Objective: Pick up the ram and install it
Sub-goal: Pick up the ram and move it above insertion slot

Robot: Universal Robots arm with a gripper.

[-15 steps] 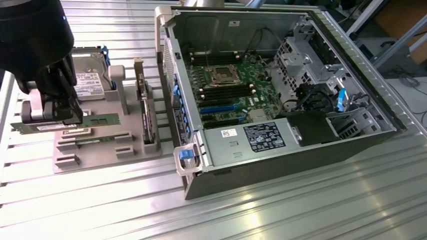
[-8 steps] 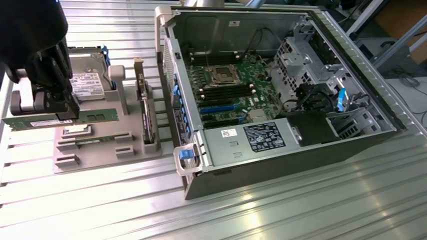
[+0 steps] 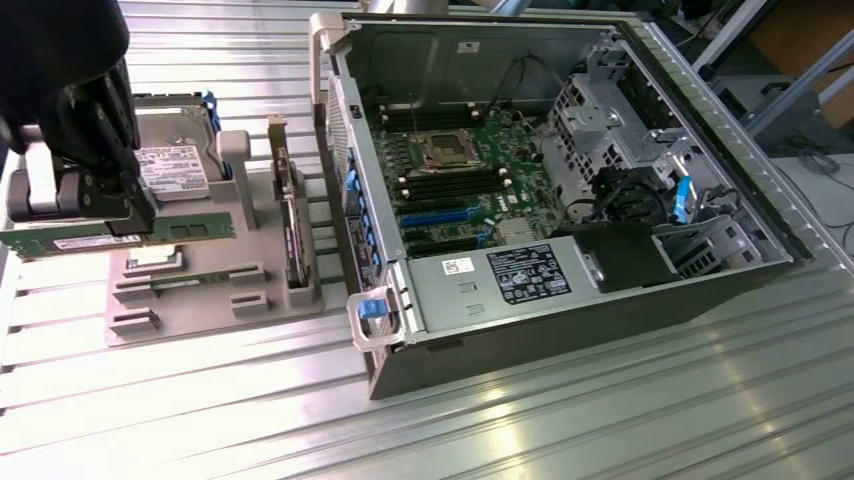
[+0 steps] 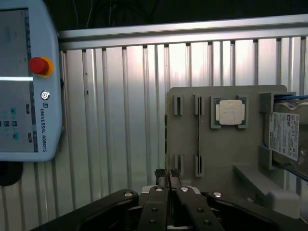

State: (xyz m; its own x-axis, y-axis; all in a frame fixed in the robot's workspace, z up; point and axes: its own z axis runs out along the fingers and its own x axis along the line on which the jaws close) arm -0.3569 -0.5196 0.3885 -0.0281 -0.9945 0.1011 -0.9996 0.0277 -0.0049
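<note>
Clamping the ram [image 3: 187, 230] high above the grey holder tray [image 3: 187, 318], the gripper [image 3: 114, 226] has the pickup done, with seating it in the open computer case [image 3: 534, 350] alongside not yet done.

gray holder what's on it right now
A hard drive, an upright expansion card and a square processor. The gripper, shut on the ram, covers part of the holder in the exterior view.

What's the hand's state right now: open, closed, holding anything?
Hand: closed, holding the ram by its long edge.
</note>
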